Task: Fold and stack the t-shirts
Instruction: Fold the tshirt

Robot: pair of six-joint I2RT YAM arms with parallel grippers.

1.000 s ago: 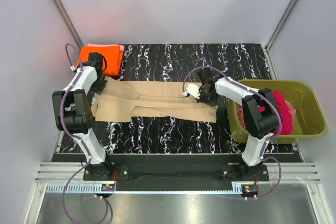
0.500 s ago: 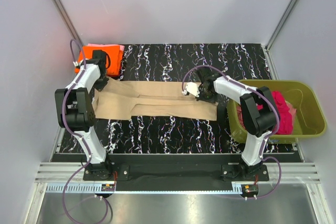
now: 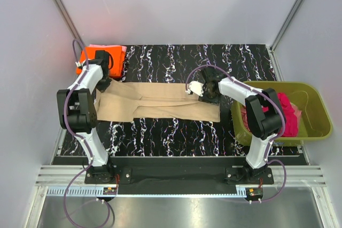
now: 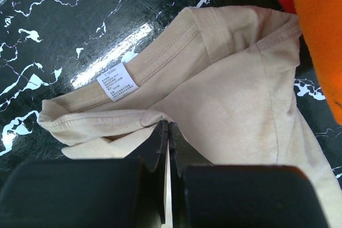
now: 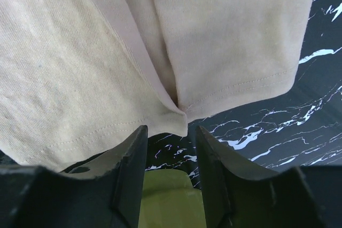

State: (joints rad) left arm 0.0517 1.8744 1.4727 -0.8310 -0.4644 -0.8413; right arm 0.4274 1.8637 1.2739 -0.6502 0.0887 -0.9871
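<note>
The tan t-shirt (image 3: 160, 102) lies stretched flat across the black marbled table, folded lengthwise into a long strip. At its left end my left gripper (image 3: 103, 85) is shut on a fold of cloth beside the collar (image 4: 168, 126); the white label (image 4: 118, 81) faces up. My right gripper (image 3: 207, 95) stands open just off the shirt's right hem (image 5: 171, 132), with nothing between its fingers. The orange t-shirt (image 3: 96, 54) lies folded at the back left on the pale pink one (image 3: 124, 50). A magenta t-shirt (image 3: 288, 116) is bunched in the tub.
The olive-green tub (image 3: 315, 97) stands at the table's right edge, close to the right of my right gripper, and its rim (image 5: 165, 196) shows between the right fingers. The orange stack (image 4: 320, 25) sits just behind the tan collar. Grey walls close in the back and sides.
My right gripper has opened and let the hem drop flat. My left gripper has pulled the collar end a little back and right, straightening the shirt.
</note>
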